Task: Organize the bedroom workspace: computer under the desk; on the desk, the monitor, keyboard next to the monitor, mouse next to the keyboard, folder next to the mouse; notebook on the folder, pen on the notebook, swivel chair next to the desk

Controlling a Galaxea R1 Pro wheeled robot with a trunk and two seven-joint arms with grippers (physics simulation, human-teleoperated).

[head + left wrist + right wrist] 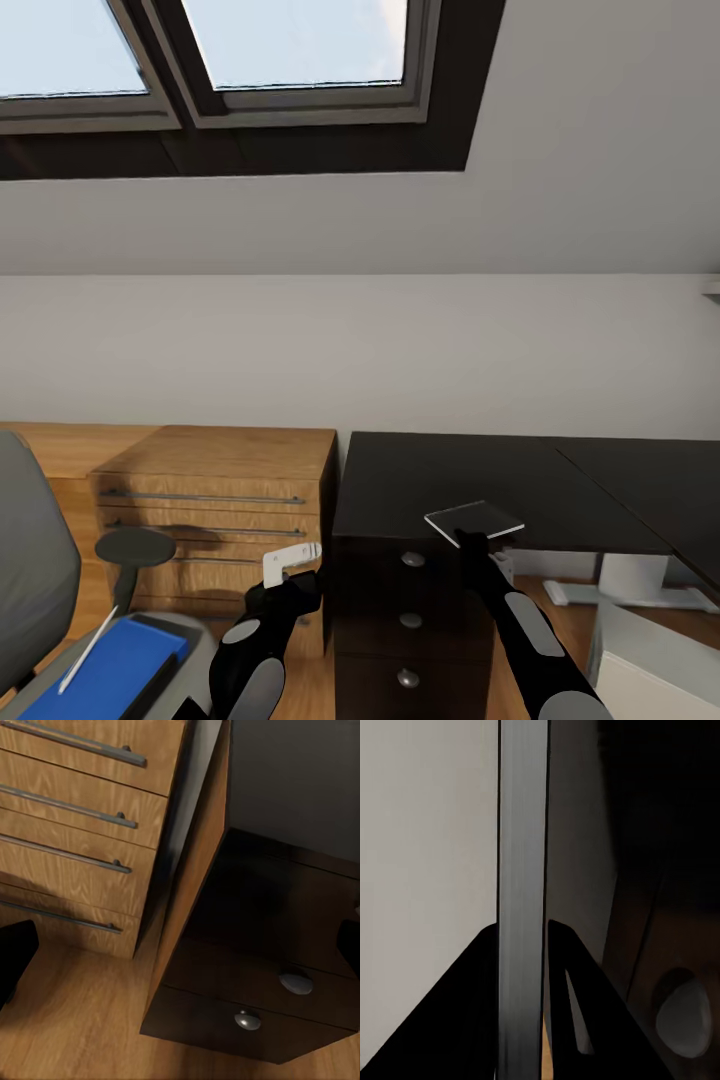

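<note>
My right gripper (472, 541) is shut on the notebook (474, 520), a thin dark rectangle with pale edges, held flat just over the front edge of the black desk (420, 475). In the right wrist view the notebook (521, 832) shows edge-on, clamped between the two black fingers (472, 1020). The blue folder (110, 670) lies on the swivel chair (30, 560) at lower left, with the thin white pen (88, 648) across it. My left gripper (290, 562) hangs open and empty between chair and desk. The pale grey computer (650, 675) stands on the floor at lower right.
A light wood cabinet (220, 490) with bar handles stands against the desk's left side, also seen as the cabinet (75, 832) from the left wrist. The dark drawer pedestal (410, 620) with silver knobs sits under the desk. White desk legs (630, 580) stand at right.
</note>
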